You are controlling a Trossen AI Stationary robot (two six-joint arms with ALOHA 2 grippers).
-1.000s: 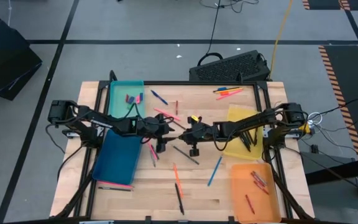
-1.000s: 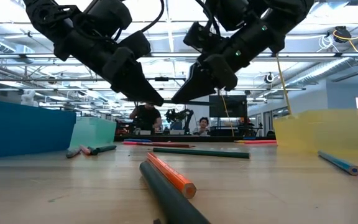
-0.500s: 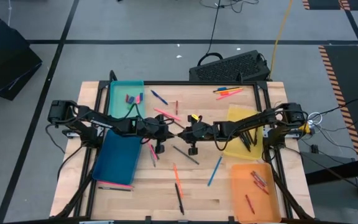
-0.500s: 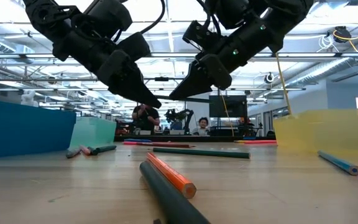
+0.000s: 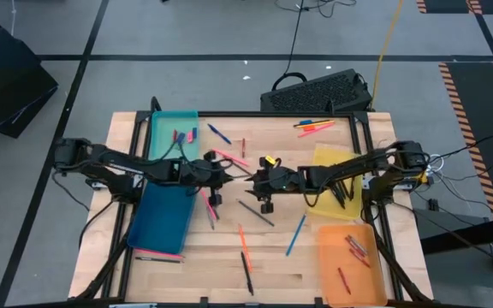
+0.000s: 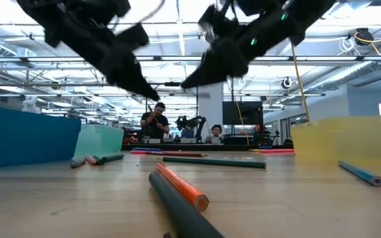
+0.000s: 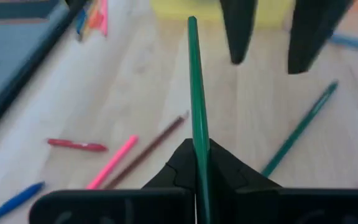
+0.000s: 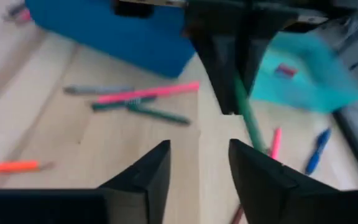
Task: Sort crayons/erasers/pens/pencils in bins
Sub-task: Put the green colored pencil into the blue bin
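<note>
The left gripper [image 5: 227,177] has drawn back toward the teal bin [image 5: 163,128] since half a second ago, its fingers clamped on a green pencil [image 7: 196,118] held above the table's middle. The right gripper [image 5: 256,177] faces it just beside, fingers [image 8: 143,177] spread and empty. The pencil's free end points at the yellow bin [image 5: 317,158].

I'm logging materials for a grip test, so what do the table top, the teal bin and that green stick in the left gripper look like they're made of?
Table top: pale wood, matte, with visible plank seams and grain.
Teal bin: probably thin plastic; it looks translucent, with a smooth finish.
Green stick, clamped in the left gripper: slim, evenly coloured, likely a painted pencil, though plastic cannot be ruled out.
</note>
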